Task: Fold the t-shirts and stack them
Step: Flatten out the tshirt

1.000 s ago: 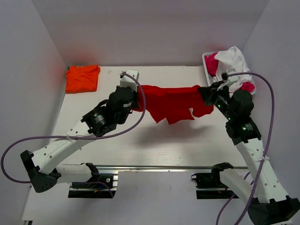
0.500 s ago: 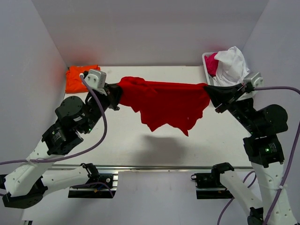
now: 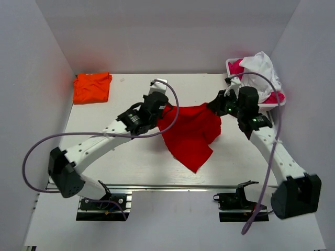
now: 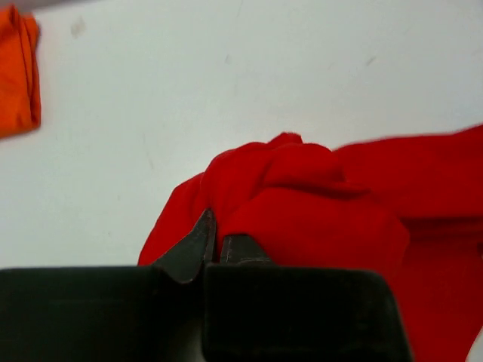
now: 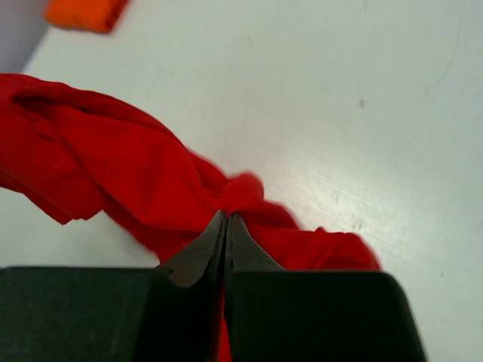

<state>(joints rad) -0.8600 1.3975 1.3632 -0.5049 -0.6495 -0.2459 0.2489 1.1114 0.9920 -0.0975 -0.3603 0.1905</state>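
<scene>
The bright red t-shirt (image 3: pixel 191 133) hangs bunched between my two grippers over the middle of the table, its lower point toward the near edge. My left gripper (image 3: pixel 166 111) is shut on its left top edge; the cloth (image 4: pixel 302 204) bulges over the fingers in the left wrist view. My right gripper (image 3: pixel 216 107) is shut on its right top edge, with cloth (image 5: pixel 136 181) pinched at the tips in the right wrist view. The orange t-shirt (image 3: pixel 92 87) lies folded at the far left corner and also shows in the left wrist view (image 4: pixel 16 72).
A white basket (image 3: pixel 230 67) at the far right corner holds white cloth (image 3: pixel 259 68) and pink cloth (image 3: pixel 236 70). White walls close in the table on the left, back and right. The arms' bases stand along the near rail (image 3: pixel 172 186).
Both arms lifted and spread the red t-shirt wide half a second ago; now the grippers have come down and closer together, and the shirt hangs narrower, its point reaching nearer the front.
</scene>
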